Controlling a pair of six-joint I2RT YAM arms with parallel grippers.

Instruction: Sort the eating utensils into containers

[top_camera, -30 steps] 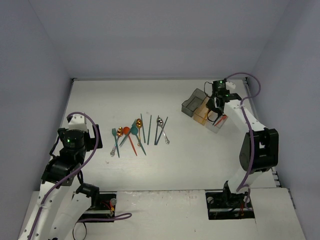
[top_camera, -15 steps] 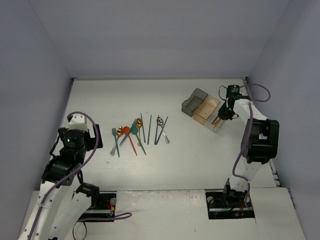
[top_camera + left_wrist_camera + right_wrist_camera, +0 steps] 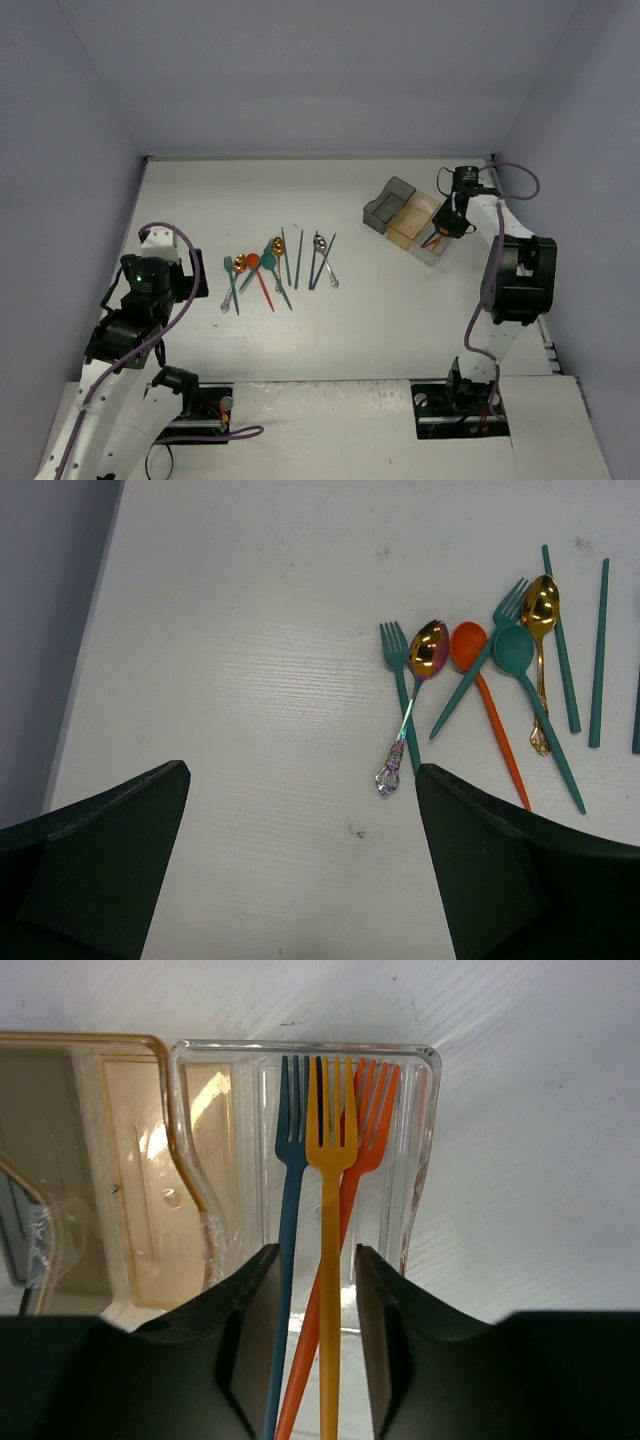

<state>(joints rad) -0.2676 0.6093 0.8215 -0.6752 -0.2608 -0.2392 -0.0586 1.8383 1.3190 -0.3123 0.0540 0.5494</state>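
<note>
- right wrist view showed three forks (image 3: 328, 1160), blue, yellow and orange, lying in the clear bin (image 3: 245, 1140); the right jaws stood partly apart on both sides of the yellow handle, not pressing it.
- most utensils (image 3: 275, 265) lay in a heap on the desk (image 3: 400, 310), so i judged the sorting only begun.
- left jaws were wide apart and empty, above the desk beside the heap.
- orange-tan bin (image 3: 120, 1160) looked empty in the part shown; the inside of the grey bin (image 3: 388, 202) was too small to read.

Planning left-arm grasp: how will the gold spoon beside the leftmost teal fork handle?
The gold spoon looks like polished metal: probably stiff and heavy for its size. Its mirror shine suggests slippery. Lying flat, it likely won't roll.
</note>
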